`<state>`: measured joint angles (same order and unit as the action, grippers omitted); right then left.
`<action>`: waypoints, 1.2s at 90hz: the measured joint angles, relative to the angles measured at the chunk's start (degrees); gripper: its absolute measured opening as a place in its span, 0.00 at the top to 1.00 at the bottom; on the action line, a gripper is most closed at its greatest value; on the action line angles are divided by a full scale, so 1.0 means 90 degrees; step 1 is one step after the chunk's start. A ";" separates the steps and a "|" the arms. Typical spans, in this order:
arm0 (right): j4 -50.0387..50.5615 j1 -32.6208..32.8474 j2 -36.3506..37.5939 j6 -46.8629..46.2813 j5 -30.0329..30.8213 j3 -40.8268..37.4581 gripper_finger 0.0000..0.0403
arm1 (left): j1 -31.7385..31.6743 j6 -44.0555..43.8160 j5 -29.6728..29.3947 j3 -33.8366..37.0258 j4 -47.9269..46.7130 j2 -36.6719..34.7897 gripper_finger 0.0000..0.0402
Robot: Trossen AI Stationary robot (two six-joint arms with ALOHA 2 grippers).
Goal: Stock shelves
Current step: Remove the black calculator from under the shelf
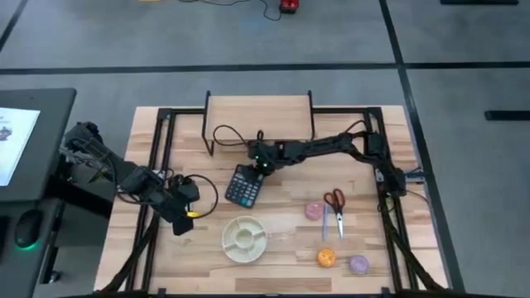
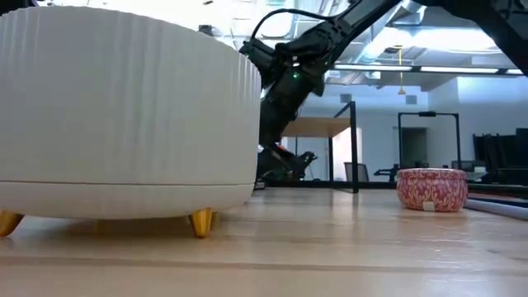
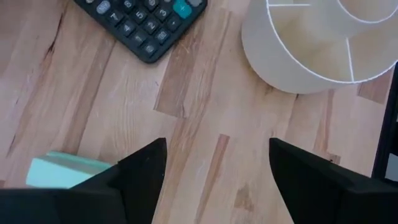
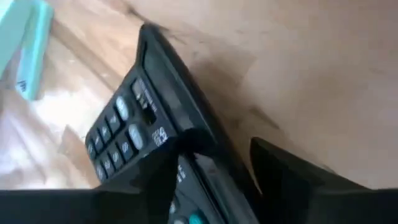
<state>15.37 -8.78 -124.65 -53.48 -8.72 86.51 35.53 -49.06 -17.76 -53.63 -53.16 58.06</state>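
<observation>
Right pincer (image 4: 211, 177) clamped on the top edge of a black desk calculator (image 1: 243, 185), mid-counter.
Just behind it stands the low light-wood riser shelf on black legs (image 1: 260, 116); the left pincer (image 3: 214, 168) hovers apart beside a round white divided dish (image 1: 244, 237).
</observation>
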 joint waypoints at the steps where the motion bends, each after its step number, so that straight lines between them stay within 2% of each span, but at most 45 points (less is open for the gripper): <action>1: -0.0003 0.0004 -0.0001 0.0002 -0.0022 0.0001 0.64 | 0.0000 0.0000 0.0000 0.0000 0.0000 0.0000 0.36; 16: -0.0206 0.0110 0.0072 0.0023 -0.0181 0.0001 0.91 | 0.0000 0.0000 -0.0042 0.0000 -0.0009 -0.0002 0.36; 21: -0.0200 0.0141 0.0204 0.0051 -0.0161 0.0001 0.96 | 0.0000 0.0000 -0.0052 0.0000 -0.0010 -0.0002 0.36; 34: 0.0243 0.0139 0.0669 0.0112 0.0062 -0.0027 0.96 | 0.0000 0.0000 -0.0080 0.0000 -0.0013 -0.0002 0.36; 44: 0.0998 0.0139 0.1356 0.0450 0.0168 -0.0033 0.96 | 0.0000 0.0003 -0.0119 0.0000 -0.0009 0.0000 0.36; 63: 0.3587 0.0156 0.2886 0.1561 0.0116 -0.0022 0.96 | 0.0000 0.0029 -0.0172 0.0000 -0.0006 -0.0002 0.36; 79: 0.6382 0.0165 0.3919 0.3116 -0.1091 -0.0007 0.96 | 0.0000 0.0027 -0.0197 0.0000 0.0001 -0.0002 0.36; 88: 0.7842 0.0246 0.4038 0.4104 -0.1287 -0.0054 0.96 | 0.0000 0.0027 -0.0222 0.0000 0.0025 0.0000 0.36; 95: 0.8205 0.0317 0.4181 0.4826 -0.1455 -0.0354 0.96 | 0.0000 0.0027 -0.0247 0.0000 0.0033 -0.0002 0.36; 108: 0.8150 0.0501 0.4494 0.5544 -0.1783 -0.1513 0.96 | 0.0000 -0.0008 -0.0289 0.0000 0.0040 -0.0002 0.36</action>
<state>88.72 -4.27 -84.21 -3.58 -24.77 72.90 35.53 -49.13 -20.36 -53.63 -52.80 58.04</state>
